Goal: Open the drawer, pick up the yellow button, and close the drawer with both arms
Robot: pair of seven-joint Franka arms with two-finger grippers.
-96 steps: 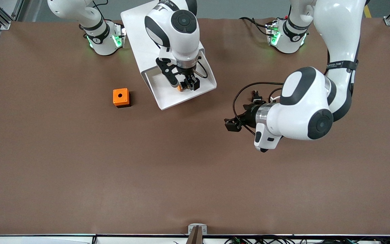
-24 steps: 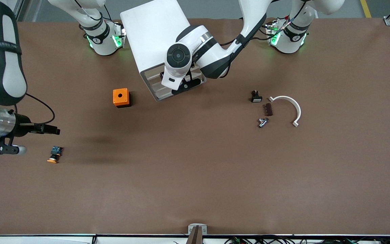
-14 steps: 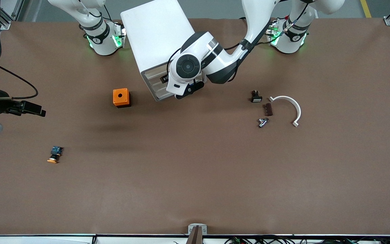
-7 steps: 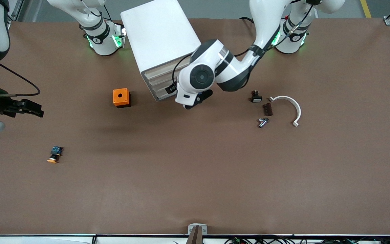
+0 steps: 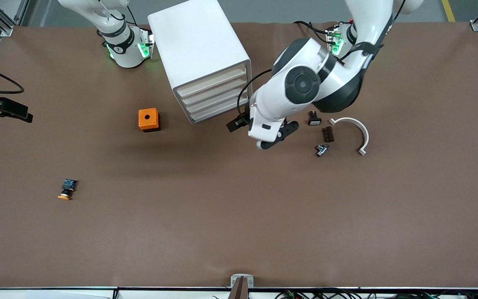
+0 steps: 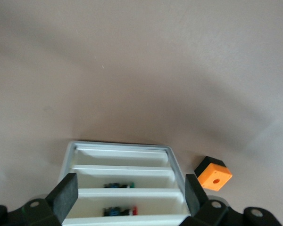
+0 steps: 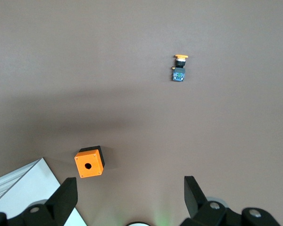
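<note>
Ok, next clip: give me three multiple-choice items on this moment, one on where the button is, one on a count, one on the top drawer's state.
1. Where is the button?
A. in the top drawer
B. on the table, nearer the front camera than the orange cube, toward the right arm's end
C. in the right gripper

2. How many drawers does the cabinet show?
A. two
B. four
C. six

3. What is the state of the top drawer?
A. shut, flush with the others
B. pulled fully out
C. taken off the cabinet

Answers: 1 B, it lies on bare table, with the right gripper open and empty above that end. 2 B, four beige fronts are stacked in the front view. 3 A, its front lines up with the lower three, and the left gripper is open in front of the cabinet.
</note>
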